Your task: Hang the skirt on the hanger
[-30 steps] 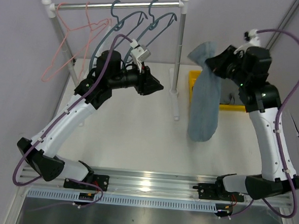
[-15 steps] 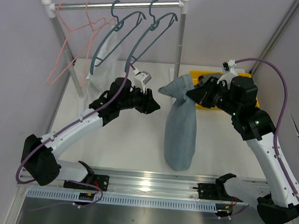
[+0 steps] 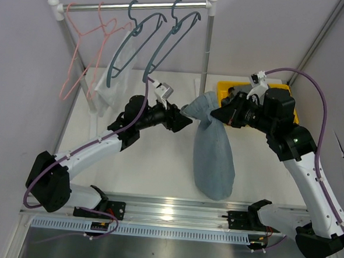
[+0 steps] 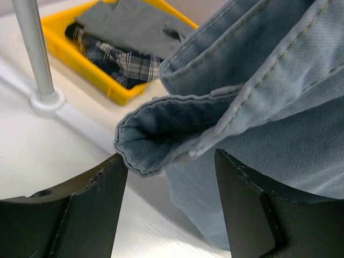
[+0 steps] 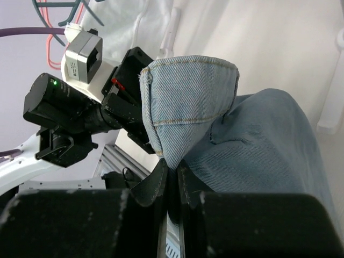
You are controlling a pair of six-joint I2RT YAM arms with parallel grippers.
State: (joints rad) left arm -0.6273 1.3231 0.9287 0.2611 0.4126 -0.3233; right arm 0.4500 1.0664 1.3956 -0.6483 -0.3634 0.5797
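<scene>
Skirt (image 3: 214,155), light blue denim, hangs in mid-air over the table (image 3: 158,163), between the two arms, hem low toward the front edge. Right gripper (image 3: 216,115) has it: in the right wrist view the fingers (image 5: 158,180) are pinched almost together on a bunch of cloth near the top, and the waistband (image 5: 188,94) folds up above them. Left gripper (image 3: 187,121) is open wide and holds nothing. In the left wrist view its jaws stand either side of a rolled waistband edge (image 4: 161,137), very near it, no clamp on it yet.

Blue hangers (image 3: 165,41) are up on the rail (image 3: 138,6) at the back left, well apart from the skirt. Yellow bin (image 4: 64,54) with other clothes sits behind on the right.

Handling, as a guess: soft and floppy, but denim has some body and some weight for cloth, so it sags straight down from one pinch. Not slippery, not fragile. Best hold is the waistband, since the doubled, stitched edge is firmer and won't pull out of a pinch easily. A second hold on the band away from the first would likely spread it flat enough for a hanger. Grabbing the thin body cloth would just bunch it.
</scene>
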